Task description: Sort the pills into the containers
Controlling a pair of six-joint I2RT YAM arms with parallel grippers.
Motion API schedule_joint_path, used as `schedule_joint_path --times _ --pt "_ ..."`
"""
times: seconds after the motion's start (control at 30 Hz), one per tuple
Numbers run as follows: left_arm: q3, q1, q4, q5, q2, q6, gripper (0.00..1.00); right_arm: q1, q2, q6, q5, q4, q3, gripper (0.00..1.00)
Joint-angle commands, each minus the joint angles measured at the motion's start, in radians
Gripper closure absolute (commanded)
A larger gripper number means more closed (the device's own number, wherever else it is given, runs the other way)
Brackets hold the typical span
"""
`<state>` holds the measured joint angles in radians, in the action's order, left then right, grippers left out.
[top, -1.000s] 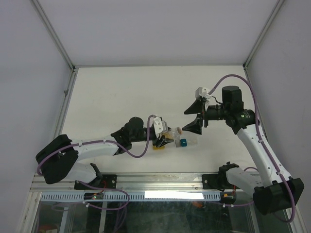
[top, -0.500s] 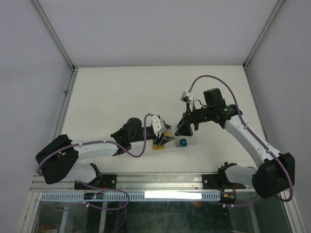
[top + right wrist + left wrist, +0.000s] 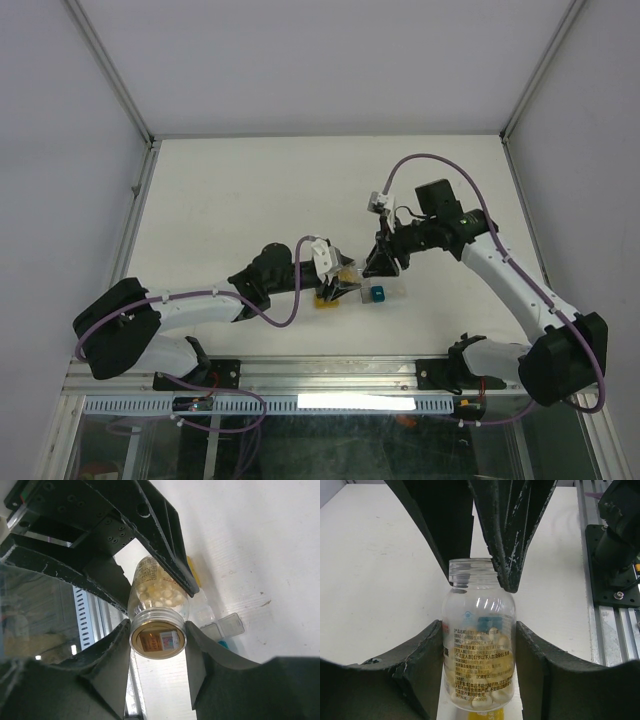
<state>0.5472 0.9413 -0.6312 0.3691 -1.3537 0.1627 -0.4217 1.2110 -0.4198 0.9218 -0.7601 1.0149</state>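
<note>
Grip comes first: your left tool is clamped narrowly round the body of the bottle, held over the desk with the pills inside. Your right tool has a finger pressed against each side of the cap. Brace with the left and turn squarely. You cannot tell whether a seal covers the mouth. The containers are mostly hidden.

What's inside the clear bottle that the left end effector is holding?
Pale yellowish pills fill the lower part of the bottle. Its printed label hides some, so they can't be counted. The capped end sits between the fingers of the right end effector.
</note>
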Motion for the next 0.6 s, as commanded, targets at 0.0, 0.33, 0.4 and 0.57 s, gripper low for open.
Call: schedule_joint_path --times 0.0,0.33,0.4,0.57 --pt "0.029 -0.008 -0.001 0.064 0.031 0.009 1.0 -0.022 -0.011 -0.397 0.097 -0.152 0.114 0.92" --pt "0.051 -0.018 0.029 0.152 0.014 0.002 1.0 -0.039 -0.01 -1.18 0.088 -0.323 0.171 0.91" --pt "0.053 -0.019 0.033 0.151 0.011 0.005 1.0 -0.041 -0.006 -1.165 0.095 -0.314 0.178 0.9" --pt "0.048 -0.021 0.029 0.14 0.01 0.008 1.0 -0.04 -0.035 -1.017 0.118 -0.238 0.145 0.7"
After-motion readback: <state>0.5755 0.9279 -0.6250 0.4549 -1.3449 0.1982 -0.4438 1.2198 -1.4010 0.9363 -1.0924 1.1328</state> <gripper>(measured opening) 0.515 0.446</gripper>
